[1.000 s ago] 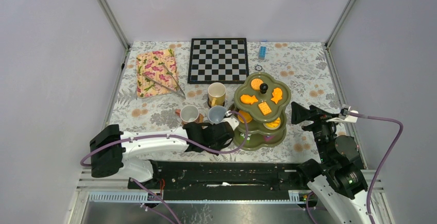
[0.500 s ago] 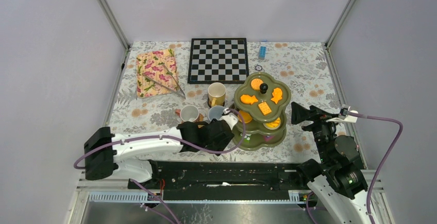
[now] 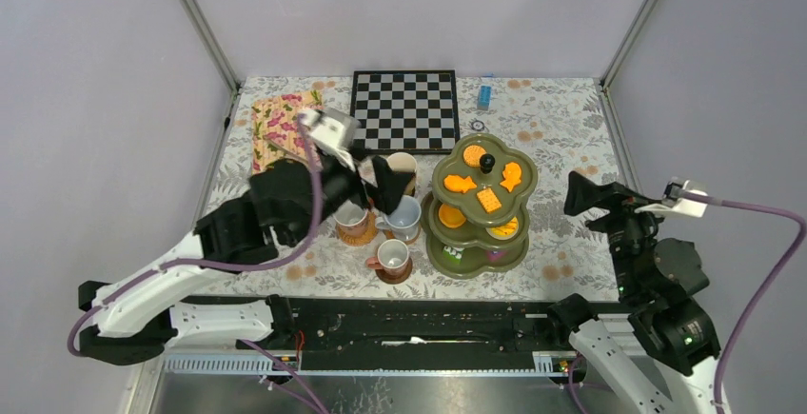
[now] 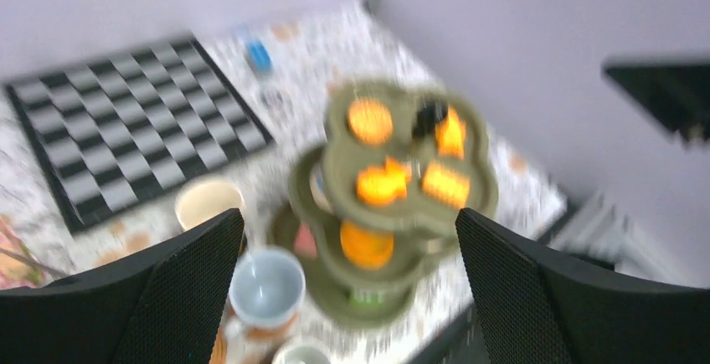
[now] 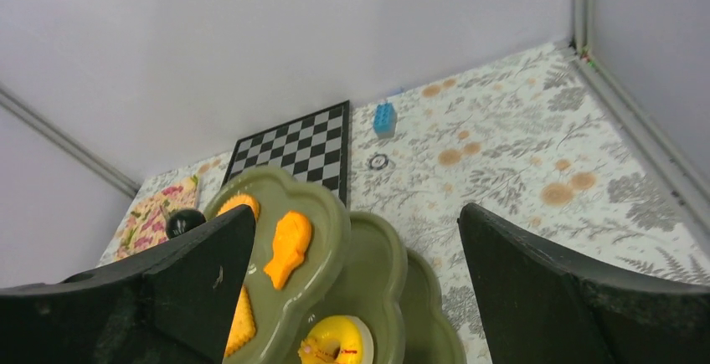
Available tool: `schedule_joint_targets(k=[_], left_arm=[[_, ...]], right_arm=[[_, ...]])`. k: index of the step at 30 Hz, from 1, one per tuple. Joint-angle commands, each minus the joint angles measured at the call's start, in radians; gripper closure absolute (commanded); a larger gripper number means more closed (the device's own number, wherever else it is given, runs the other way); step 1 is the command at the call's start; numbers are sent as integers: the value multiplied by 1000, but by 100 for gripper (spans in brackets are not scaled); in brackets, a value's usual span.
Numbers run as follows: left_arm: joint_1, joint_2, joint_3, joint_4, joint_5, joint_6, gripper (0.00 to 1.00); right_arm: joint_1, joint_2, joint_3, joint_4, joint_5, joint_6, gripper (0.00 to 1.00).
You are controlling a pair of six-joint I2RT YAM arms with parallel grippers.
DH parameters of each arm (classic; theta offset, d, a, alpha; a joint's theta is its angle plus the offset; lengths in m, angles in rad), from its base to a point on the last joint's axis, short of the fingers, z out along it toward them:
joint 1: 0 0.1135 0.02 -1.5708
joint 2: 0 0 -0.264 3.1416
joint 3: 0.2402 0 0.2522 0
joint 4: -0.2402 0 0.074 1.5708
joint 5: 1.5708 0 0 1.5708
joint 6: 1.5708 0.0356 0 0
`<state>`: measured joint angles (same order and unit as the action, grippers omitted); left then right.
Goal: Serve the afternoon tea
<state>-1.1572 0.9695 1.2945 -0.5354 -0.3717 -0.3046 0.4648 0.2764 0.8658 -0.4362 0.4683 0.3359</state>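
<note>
Bright, even, soft light, faint shadows; left wrist view motion-blurred, stand (image 4: 412, 215) smeared; other views sharp.

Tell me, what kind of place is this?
Probably a robot test booth, despite the tea stand: plain grey walls, a metal frame, and a left arm and right arm mounted at the table's near edge.

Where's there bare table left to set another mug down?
The widest bare cloth lies right of the stand, running back to the blue block; the right hand hovers over its near part. It is crowded left of the stand, where the mugs bunch by the left hand.
</note>
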Motion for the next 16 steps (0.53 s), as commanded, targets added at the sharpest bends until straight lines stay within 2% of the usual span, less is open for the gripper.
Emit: schedule_joint_targets(k=[1,4,7,11,16], left_arm=[[7,14,86,232,-328,102,1],[7,-5,75,446,-457,195,1],[7,-35,73,601,-466,292,1],[7,-75,104,653,-448,386,1],[7,-121,127,617,-457,389,1]], right_arm=[[5,101,173,-81,104,-64,2],[5,139,256,-111,126,-104,2],[5,158,318,-114,145,-145,2],[4,188,404,-120,172,-178,2],[5,201,442,-103,136,-202,2]])
